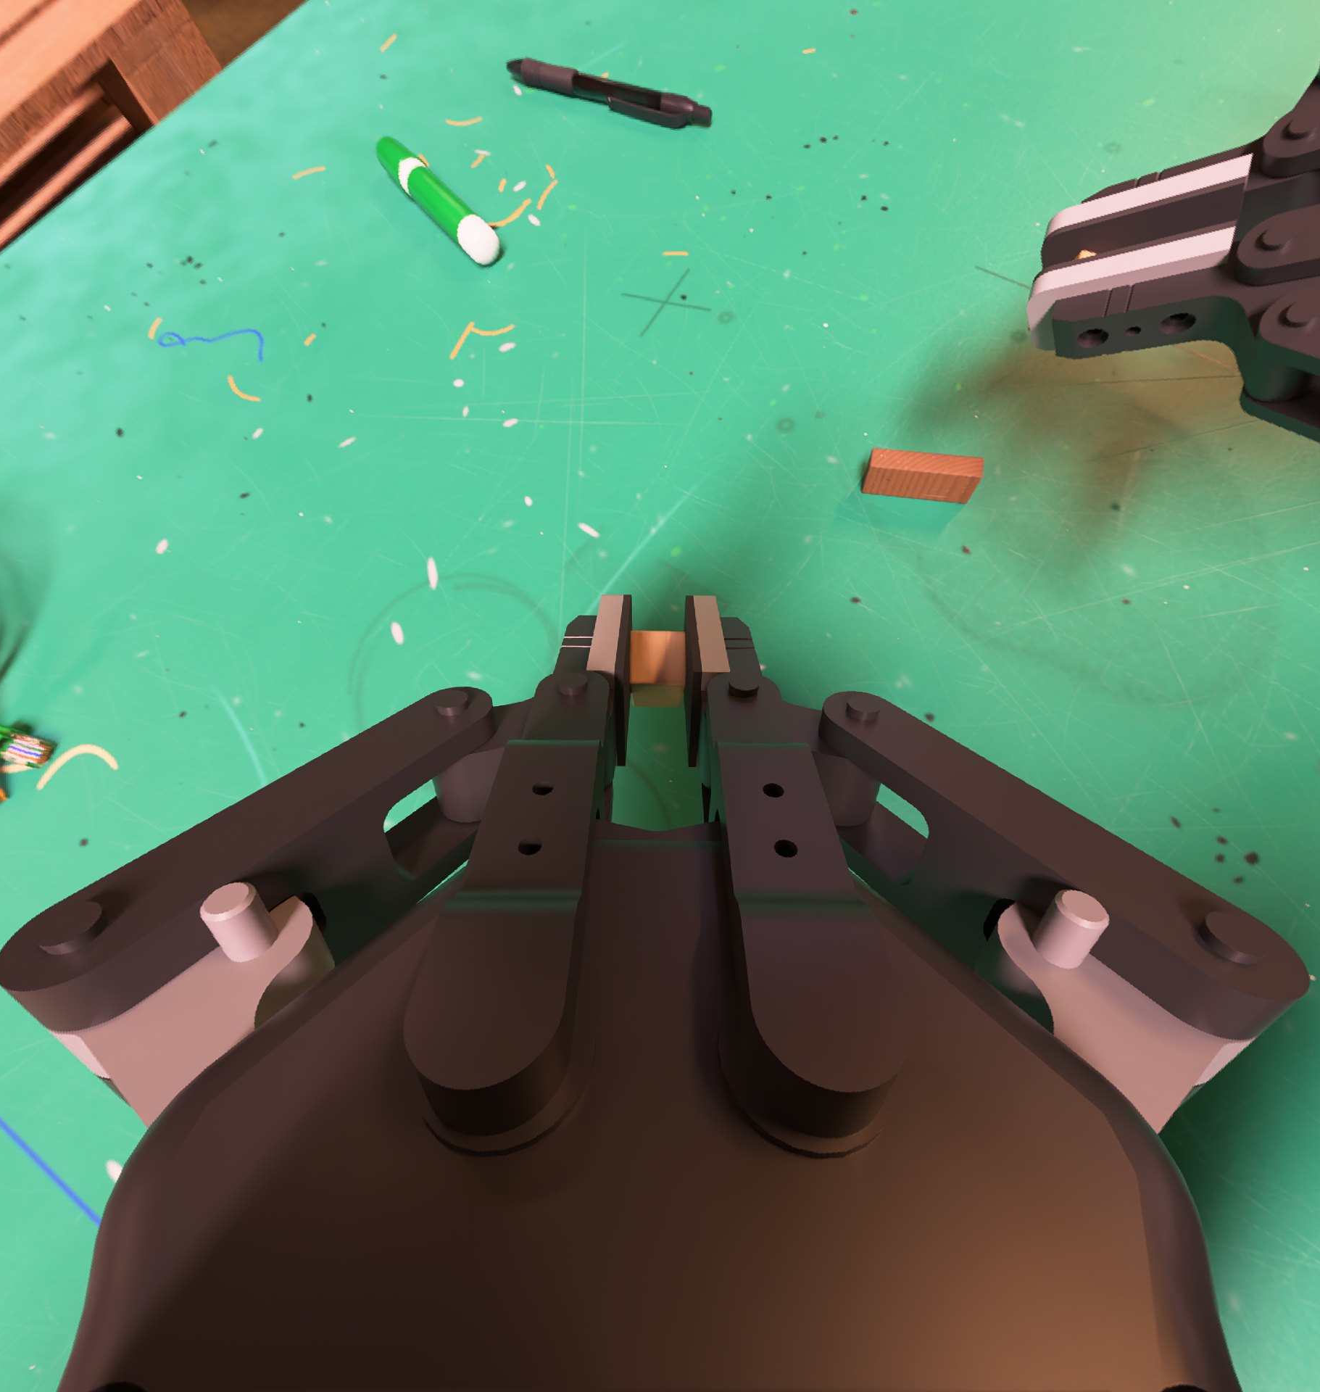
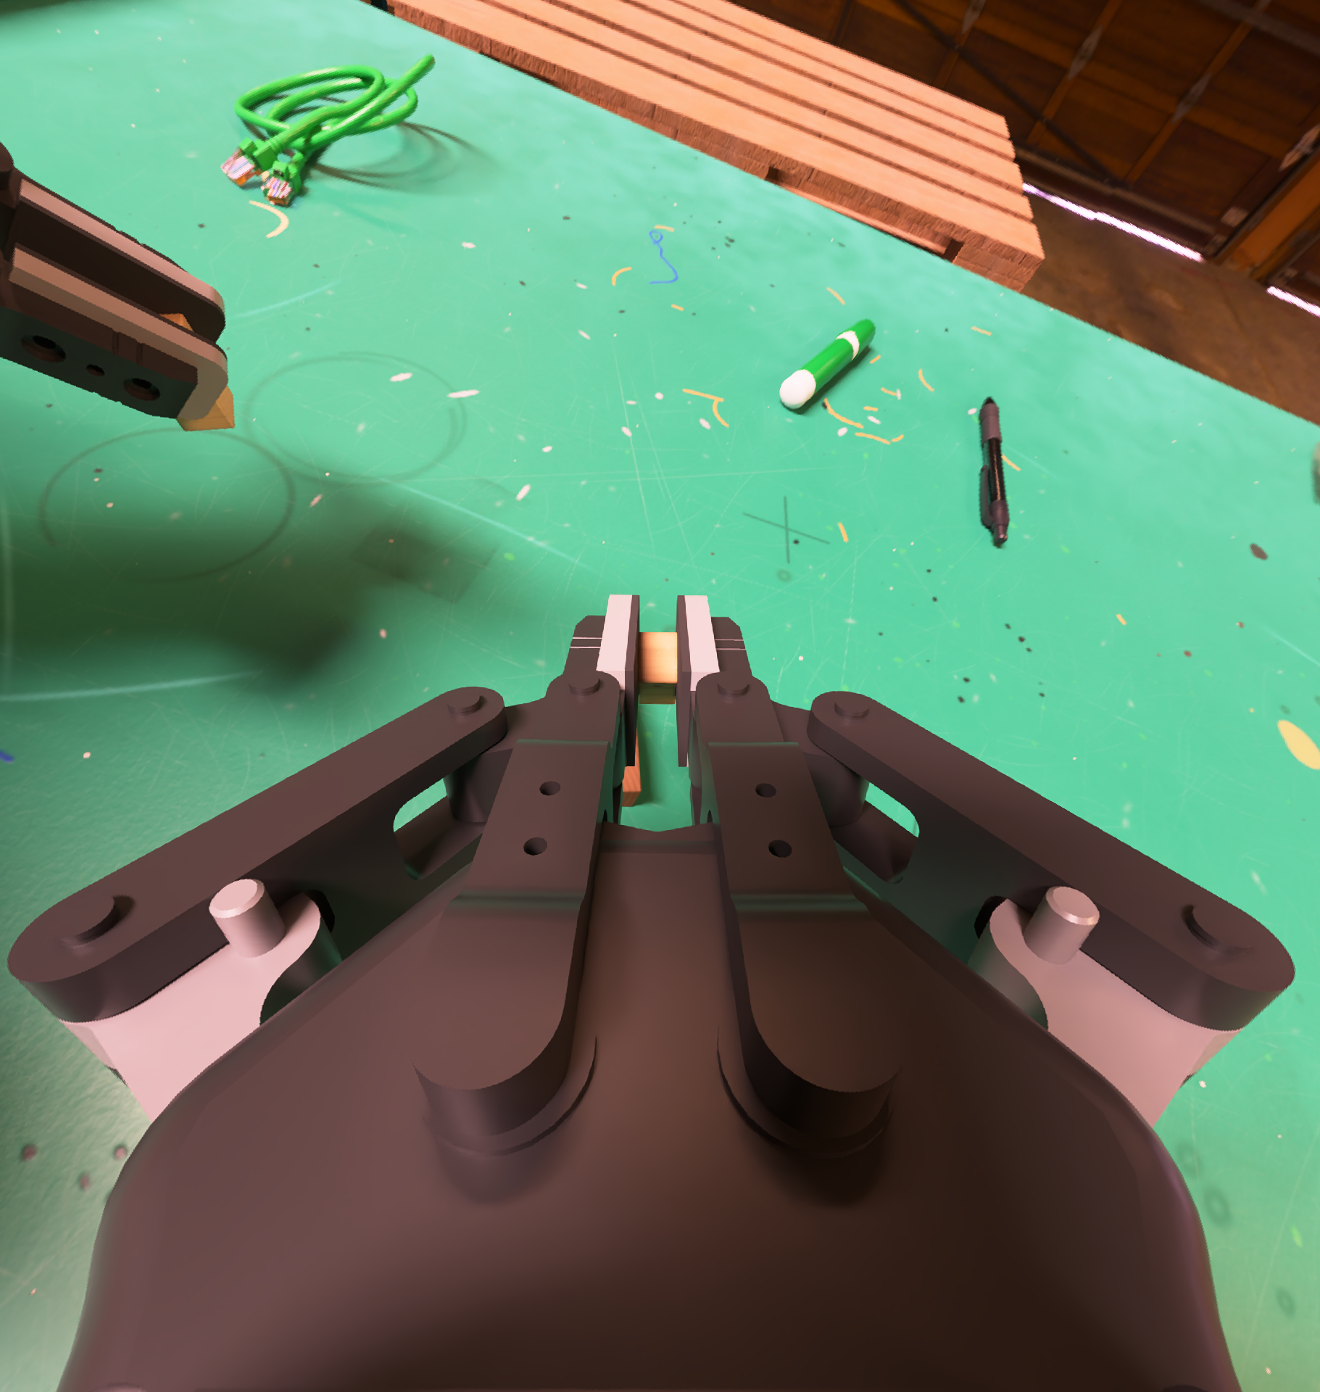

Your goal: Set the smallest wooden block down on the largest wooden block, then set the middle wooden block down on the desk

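Observation:
In the left wrist view, my left gripper [image 1: 658, 612] is shut on a small wooden block [image 1: 657, 657] and holds it above the green desk [image 1: 717, 467]. A larger flat wooden block [image 1: 922, 474] lies on the desk ahead to the right. My right gripper [image 1: 1042, 280] hangs beyond it at the upper right. In the right wrist view, my right gripper [image 2: 658, 612] is shut on a narrower wooden block [image 2: 658, 655]. A sliver of wood [image 2: 632, 776] shows lower between the fingers. The left gripper [image 2: 208, 354] with its block [image 2: 208, 414] is at the upper left.
A green and white marker [image 1: 438, 199] and a black pen [image 1: 611, 92] lie farther out on the desk. A coiled green cable [image 2: 325, 109] lies to the far left. A wooden pallet [image 2: 754, 98] stands past the desk's edge.

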{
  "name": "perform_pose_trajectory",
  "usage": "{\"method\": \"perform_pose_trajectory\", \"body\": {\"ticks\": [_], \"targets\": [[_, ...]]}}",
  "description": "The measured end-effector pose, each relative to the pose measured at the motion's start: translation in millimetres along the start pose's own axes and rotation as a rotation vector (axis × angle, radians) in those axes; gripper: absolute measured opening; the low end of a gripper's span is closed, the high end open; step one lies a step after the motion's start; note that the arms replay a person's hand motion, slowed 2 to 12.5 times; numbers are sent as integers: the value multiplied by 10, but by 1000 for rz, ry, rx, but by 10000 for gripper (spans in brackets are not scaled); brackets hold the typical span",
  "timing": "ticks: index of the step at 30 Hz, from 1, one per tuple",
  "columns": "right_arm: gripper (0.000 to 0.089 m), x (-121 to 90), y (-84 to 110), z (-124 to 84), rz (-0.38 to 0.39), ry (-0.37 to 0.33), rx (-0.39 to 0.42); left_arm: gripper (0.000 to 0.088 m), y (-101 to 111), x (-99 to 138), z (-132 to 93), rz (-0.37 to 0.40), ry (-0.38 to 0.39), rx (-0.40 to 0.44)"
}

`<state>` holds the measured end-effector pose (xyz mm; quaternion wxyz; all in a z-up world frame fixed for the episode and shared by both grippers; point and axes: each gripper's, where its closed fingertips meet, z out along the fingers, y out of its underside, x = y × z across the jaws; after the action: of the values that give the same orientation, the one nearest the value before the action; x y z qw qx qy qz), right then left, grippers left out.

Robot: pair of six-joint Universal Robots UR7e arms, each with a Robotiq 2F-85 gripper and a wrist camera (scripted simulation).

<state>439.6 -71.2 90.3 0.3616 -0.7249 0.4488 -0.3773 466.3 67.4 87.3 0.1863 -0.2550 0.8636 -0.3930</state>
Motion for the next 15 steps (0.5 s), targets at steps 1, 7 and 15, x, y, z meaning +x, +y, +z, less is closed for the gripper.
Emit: {"method": "perform_pose_trajectory", "body": {"ticks": [1, 7, 15], "targets": [[87, -11, 23, 1, 4, -6, -7, 124, 19, 16, 7, -7, 10, -5], [87, -99, 211, 36, 4, -45, -64, 125, 188, 84, 72, -35, 57, -42], [86, -152, 429, 160, -28, -70, -135, 124, 389, 96, 219, -9, 51, -94]]}}
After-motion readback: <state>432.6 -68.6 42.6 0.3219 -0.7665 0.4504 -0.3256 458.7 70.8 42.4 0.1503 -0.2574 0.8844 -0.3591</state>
